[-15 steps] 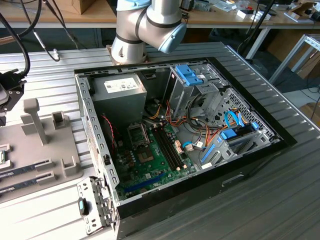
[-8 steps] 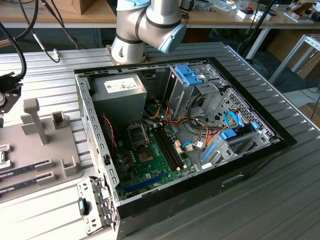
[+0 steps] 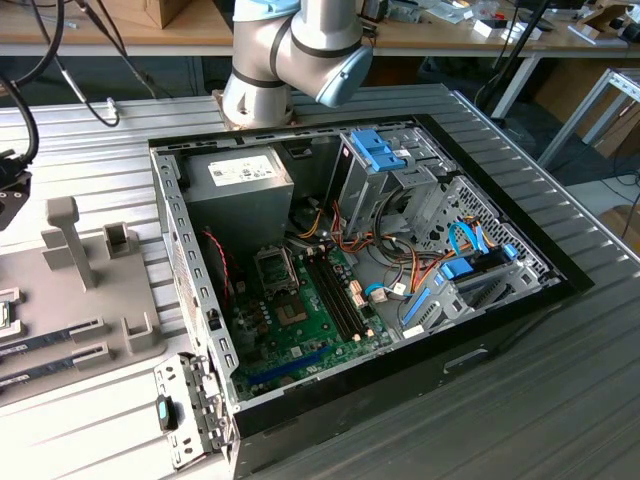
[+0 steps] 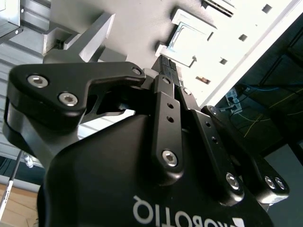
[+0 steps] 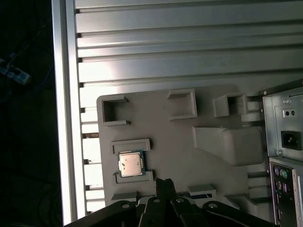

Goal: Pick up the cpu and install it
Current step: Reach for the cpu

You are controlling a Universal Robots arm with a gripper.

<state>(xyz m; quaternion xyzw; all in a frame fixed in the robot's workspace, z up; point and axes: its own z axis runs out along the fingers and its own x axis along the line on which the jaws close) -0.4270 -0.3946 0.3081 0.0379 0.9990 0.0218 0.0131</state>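
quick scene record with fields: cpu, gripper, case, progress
cpu: lying flat in a pocket of the grey fixture tray, not held
gripper: over the tray near the cpu, not touching it, jaws shut on nothing
computer case: open, motherboard exposed
progress: cpu not yet picked up

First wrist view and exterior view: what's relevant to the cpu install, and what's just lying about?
Job:
cpu, in its pocket on the grey fixture tray
gripper, near it, jaws shut
socket frame on the motherboard

Lying about:
power supply
memory sticks
drive cage
cable bundle
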